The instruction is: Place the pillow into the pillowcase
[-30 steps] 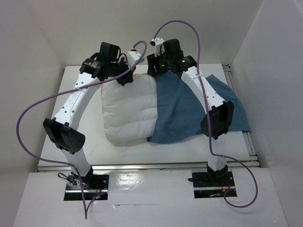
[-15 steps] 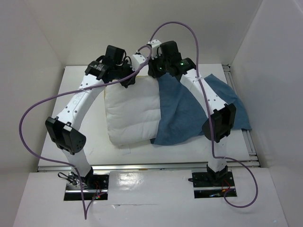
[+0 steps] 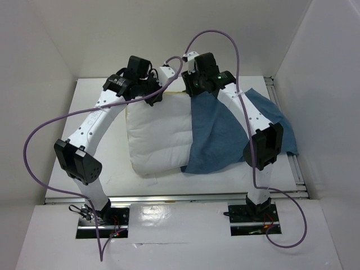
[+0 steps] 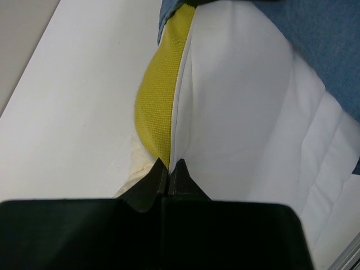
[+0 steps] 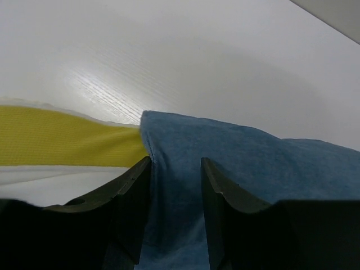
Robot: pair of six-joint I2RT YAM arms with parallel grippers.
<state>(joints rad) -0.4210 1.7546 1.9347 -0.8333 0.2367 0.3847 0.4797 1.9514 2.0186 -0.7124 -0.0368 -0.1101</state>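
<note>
The white pillow (image 3: 160, 135) lies in the middle of the table, its yellow strip (image 4: 160, 95) along the far edge. The dusty-blue pillowcase (image 3: 225, 132) lies to its right and covers the pillow's right end. My left gripper (image 3: 156, 97) is near the middle of the pillow's far edge, shut on the seam between yellow strip and white cloth (image 4: 169, 163). My right gripper (image 3: 194, 90) is at the far edge where the pillowcase meets the pillow. Its fingers stand apart (image 5: 175, 163) with a fold of pillowcase (image 5: 253, 163) between them, next to the yellow strip (image 5: 62, 138).
White walls enclose the table (image 3: 101, 163) on the left, back and right. A metal rail (image 3: 298, 169) runs along the right edge, with the pillowcase hanging over it. Purple cables (image 3: 34, 140) loop from both arms.
The pillow has slid a little to the right, with my left gripper on it. My right gripper has shifted slightly right and nearer.
</note>
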